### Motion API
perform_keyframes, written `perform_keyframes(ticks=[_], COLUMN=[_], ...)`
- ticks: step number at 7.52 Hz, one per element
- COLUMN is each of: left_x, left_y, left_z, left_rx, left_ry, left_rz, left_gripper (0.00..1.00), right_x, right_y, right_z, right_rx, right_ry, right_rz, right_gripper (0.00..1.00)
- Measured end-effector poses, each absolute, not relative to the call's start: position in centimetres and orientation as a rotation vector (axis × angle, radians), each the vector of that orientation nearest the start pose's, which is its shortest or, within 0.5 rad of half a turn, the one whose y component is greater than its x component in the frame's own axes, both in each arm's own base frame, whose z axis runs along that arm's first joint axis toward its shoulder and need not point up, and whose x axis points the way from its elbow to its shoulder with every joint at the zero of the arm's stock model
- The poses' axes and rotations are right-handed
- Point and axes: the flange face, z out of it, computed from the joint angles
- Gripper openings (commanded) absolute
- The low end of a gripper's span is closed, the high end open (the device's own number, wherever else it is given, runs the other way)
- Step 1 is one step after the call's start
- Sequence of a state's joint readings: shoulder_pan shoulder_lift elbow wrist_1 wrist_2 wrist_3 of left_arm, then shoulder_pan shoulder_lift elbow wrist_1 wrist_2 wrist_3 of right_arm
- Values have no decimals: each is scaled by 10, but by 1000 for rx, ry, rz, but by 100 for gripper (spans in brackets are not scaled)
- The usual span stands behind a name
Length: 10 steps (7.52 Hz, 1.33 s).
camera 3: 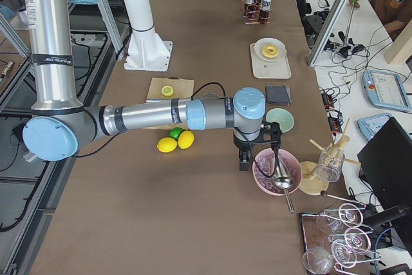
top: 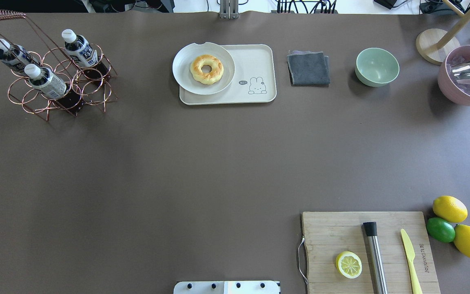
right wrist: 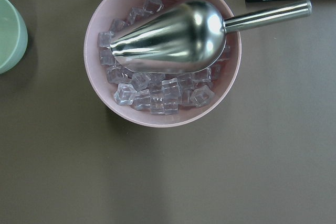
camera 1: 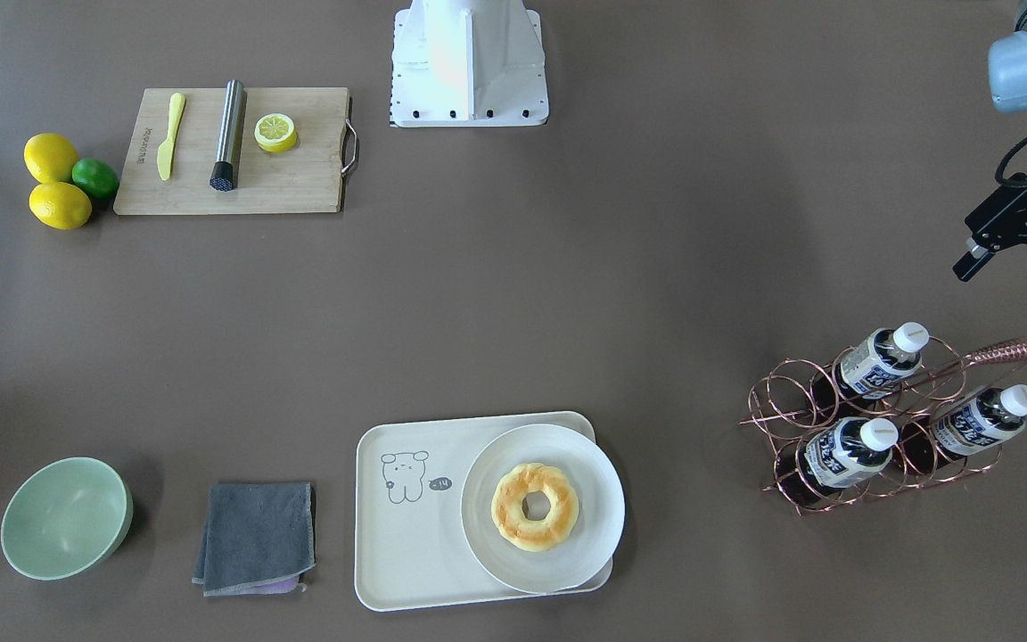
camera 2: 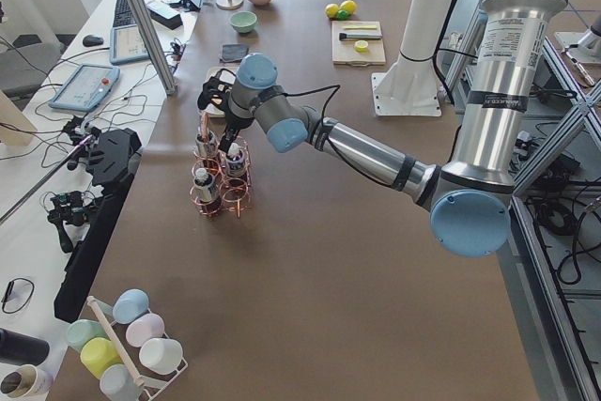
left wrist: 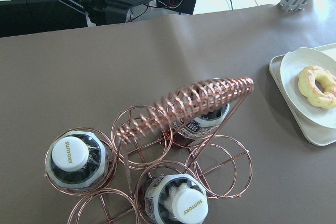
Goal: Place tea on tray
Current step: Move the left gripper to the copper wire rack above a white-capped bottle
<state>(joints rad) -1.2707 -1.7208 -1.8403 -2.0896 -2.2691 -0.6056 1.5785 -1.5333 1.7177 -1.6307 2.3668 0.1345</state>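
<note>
Hovering with its fingers spread wide and nothing between them, the left gripper (camera 1: 1013, 278) hangs above the table on the robot's side of the copper wire rack (camera 1: 1008, 349), touching neither the rack nor its load; the three tea bottles (camera 1: 879, 361) sit tilted in the rack's rings, white caps up, two in the row farther from the robot and one in the nearer row under the coiled handle; the left wrist view looks down on their caps through that handle; the tray (camera 1: 406, 553) lies well apart from the rack, near the middle of the table's far edge, bear drawing showing; a round white plate (camera 1: 603, 517) covers the tray's end towards the rack and overhangs its rim, with a doughnut (camera 1: 534, 506) on it; the right gripper (camera 3: 243, 159) hangs over a pink bowl (right wrist: 168, 121) of ice holding a metal scoop (right wrist: 173, 38); its fingers are spread wide.
</note>
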Motion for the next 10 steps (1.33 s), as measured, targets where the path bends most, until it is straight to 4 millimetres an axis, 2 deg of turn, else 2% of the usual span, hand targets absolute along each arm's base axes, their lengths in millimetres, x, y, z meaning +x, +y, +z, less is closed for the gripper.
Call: perform_keyframes(ticks=[2, 3, 6, 7, 8, 10], left_x=[126, 133, 155, 161, 165, 172], left_y=[-517, -508, -503, -504, -508, -521], left_z=[353, 343, 365, 370, 375, 385], left_rx=[516, 502, 471, 473, 471, 485], left_ry=[891, 871, 781, 766, 757, 758], left_rz=[-1, -18, -68, -71, -71, -69], left_gripper=[97, 97, 97, 94, 87, 86], right_x=[67, 66, 67, 67, 66, 66], right_y=[-507, -507, -506, -506, -507, -507], right_z=[574, 575, 576, 576, 576, 576], right_rx=[64, 63, 59, 60, 60, 59], right_ry=[-801, -800, -799, -799, -799, -799], right_rz=[86, 87, 90, 90, 90, 90], right_gripper=[100, 100, 100, 100, 100, 100])
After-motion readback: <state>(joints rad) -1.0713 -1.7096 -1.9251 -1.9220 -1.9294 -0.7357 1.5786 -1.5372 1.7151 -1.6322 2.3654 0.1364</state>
